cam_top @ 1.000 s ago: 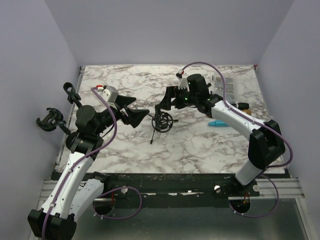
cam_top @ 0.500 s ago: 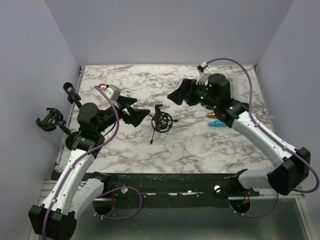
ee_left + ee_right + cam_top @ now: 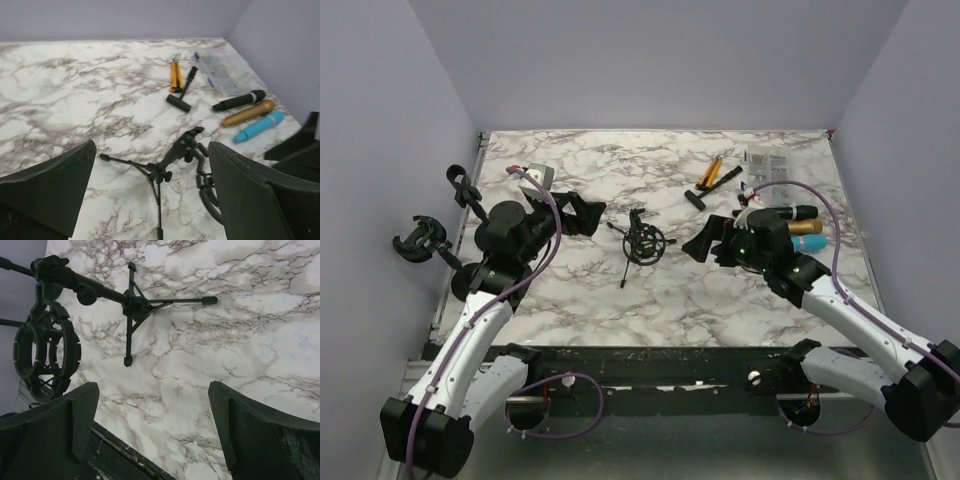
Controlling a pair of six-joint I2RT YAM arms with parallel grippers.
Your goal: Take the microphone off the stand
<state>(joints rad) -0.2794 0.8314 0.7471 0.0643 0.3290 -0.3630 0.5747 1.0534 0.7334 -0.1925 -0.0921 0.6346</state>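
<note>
Top external view: one tripod stand (image 3: 642,240) sits mid-table between two wide-open, empty grippers, the left gripper (image 3: 588,216) and the right gripper (image 3: 705,240). Three microphones lie parallel near the right edge, well apart from the stand: black microphone (image 3: 239,100), gold microphone (image 3: 248,113) and blue microphone (image 3: 258,126). Their long axes run crosswise, heads toward the right wall, and the right arm (image 3: 840,305) partly covers them. Behind them are two tools, a yellow tool (image 3: 174,77) and a black tool (image 3: 184,92), and one clear packet (image 3: 217,72).

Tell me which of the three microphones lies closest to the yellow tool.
The black microphone: it is the rearmost of the row, with the gold microphone beside it and the blue microphone farthest from the yellow tool.
</note>
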